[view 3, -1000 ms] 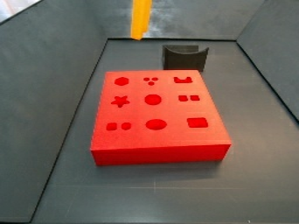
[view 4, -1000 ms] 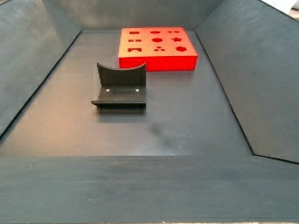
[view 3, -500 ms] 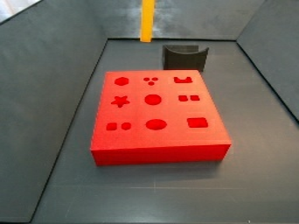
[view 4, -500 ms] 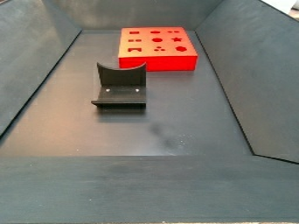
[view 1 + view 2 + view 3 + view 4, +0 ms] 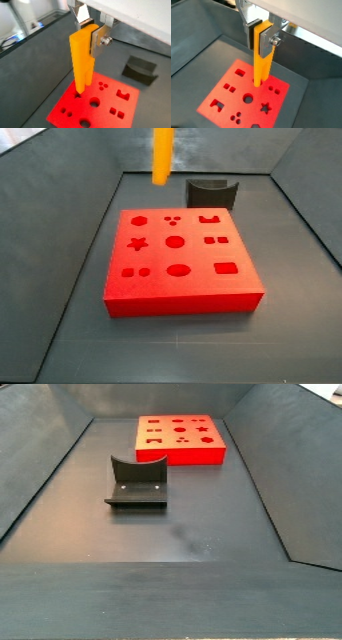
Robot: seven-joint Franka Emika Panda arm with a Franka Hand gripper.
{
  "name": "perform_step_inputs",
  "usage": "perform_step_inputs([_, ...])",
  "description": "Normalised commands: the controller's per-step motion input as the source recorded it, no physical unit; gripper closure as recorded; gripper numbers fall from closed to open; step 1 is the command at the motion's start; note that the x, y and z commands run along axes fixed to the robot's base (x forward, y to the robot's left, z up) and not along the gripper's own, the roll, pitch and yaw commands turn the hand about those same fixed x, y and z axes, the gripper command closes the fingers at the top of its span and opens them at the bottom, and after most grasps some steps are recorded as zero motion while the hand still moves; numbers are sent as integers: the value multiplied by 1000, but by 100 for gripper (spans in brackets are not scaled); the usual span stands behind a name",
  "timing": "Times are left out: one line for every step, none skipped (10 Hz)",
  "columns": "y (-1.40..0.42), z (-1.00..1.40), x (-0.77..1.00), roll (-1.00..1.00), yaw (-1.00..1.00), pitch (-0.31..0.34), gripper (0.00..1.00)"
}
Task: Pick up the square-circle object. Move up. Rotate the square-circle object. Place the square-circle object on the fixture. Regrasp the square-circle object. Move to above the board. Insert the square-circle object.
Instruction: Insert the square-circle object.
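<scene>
The gripper (image 5: 92, 31) is hanging above the board (image 5: 67, 102), its jaws clamping the upper end of the square-circle object (image 5: 82, 62), which is pointing straight down with its lower tip clear of the red top in both wrist views; the silver fingers (image 5: 264, 36) are pressing the bar from two sides.

The likely trouble is misalignment; if the tip is coming down a little off its hole, or turned slightly about its own axis, it is going to catch on the rim and jam, or skid across the red face; a long bar gripped only near its top is also liable to swing or slip in the pads under a side load, which I judge the bigger risk.

Much is staying uncertain; the side view with the bar (image 5: 162, 155) is cutting off the gripper entirely, and the other side view is showing the fixture (image 5: 136, 483) and the board (image 5: 181, 451) but no arm at all; which hole is the target I cannot tell; the bar's end profile is hidden from every camera, and its height above the board is hard to judge.
</scene>
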Motion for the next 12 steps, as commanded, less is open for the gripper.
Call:
perform_step_inputs([0,-263,0,0,-1000,-26,100])
perform_step_inputs([0,-277,0,0,-1000,-31,100])
perform_step_inputs([0,-317,0,-9,-1000,-40,100])
perform_step_inputs([-9,-377,0,-34,-1000,-83,100])
perform_step_inputs([-34,-443,0,-51,-1000,-154,100])
perform_step_inputs([-37,-454,-9,-54,-1000,-170,100])
perform_step_inputs([-29,-454,-3,-56,-1000,-169,100])
perform_step_inputs([-37,-449,-6,-53,-1000,-164,100])
perform_step_inputs([-43,-426,-3,-56,-1000,-149,100])
perform_step_inputs([-49,-397,0,-51,-1000,-131,100])
perform_step_inputs([-69,-280,0,-41,-1000,-43,100])
perform_step_inputs([-106,-223,0,-19,-1000,0,100])
